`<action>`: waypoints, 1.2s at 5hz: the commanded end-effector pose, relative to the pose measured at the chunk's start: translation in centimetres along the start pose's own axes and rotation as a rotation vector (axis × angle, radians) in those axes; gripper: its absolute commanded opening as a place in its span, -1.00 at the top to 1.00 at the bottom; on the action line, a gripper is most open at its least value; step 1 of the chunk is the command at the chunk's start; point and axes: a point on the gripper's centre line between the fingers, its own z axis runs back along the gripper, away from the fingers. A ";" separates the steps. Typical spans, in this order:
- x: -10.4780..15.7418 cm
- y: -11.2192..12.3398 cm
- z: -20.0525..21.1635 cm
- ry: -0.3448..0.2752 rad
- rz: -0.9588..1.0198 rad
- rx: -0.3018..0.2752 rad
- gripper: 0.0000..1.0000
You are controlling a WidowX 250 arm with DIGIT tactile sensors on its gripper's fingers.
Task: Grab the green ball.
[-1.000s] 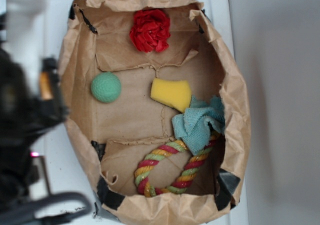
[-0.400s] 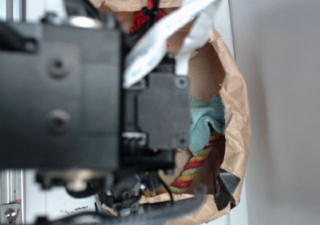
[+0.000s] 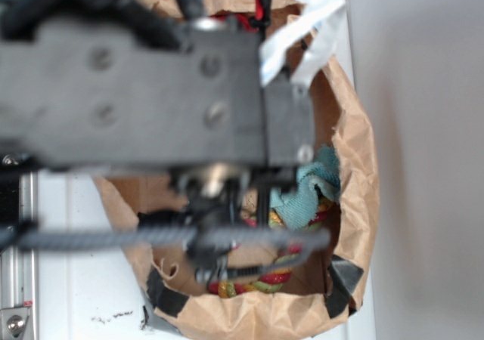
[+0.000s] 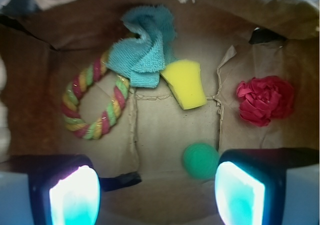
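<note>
Since a second ago the arm [image 3: 151, 91] has swung in from the left edge of the exterior frame and now sprawls across the upper and middle part of it, blurred and dark, hiding most of the paper bag [image 3: 355, 174] beneath. Only a corner of the teal cloth [image 3: 306, 193] and the lower arc of the rope ring [image 3: 257, 283] peek out below it.

From the wrist camera the bag floor is plain to see. The gripper [image 4: 157, 192] hangs with its jaws wide apart, one pad in the lower left corner and the other in the lower right, both glowing pale blue, and nothing is between them (they touch nothing I can make out). The green ball [image 4: 200, 160] sits low in the frame, right of centre, just beside the inner edge of the right-hand pad and partly tucked behind it. Above it lies the yellow sponge [image 4: 186, 83], touching the teal cloth. The rope ring is at mid left, and a red fabric rosette [image 4: 264, 100] rests at the right, well apart from the ball.
</note>
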 end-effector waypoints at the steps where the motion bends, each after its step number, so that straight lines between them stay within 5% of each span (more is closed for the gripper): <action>1: 0.4 2.6 0.0 -0.047 0.011 0.047 -1.00; 4: -0.5 4.5 -2.8 -0.030 0.021 0.057 -1.00; 6: -1.0 3.6 -5.4 -0.022 0.003 0.012 -1.00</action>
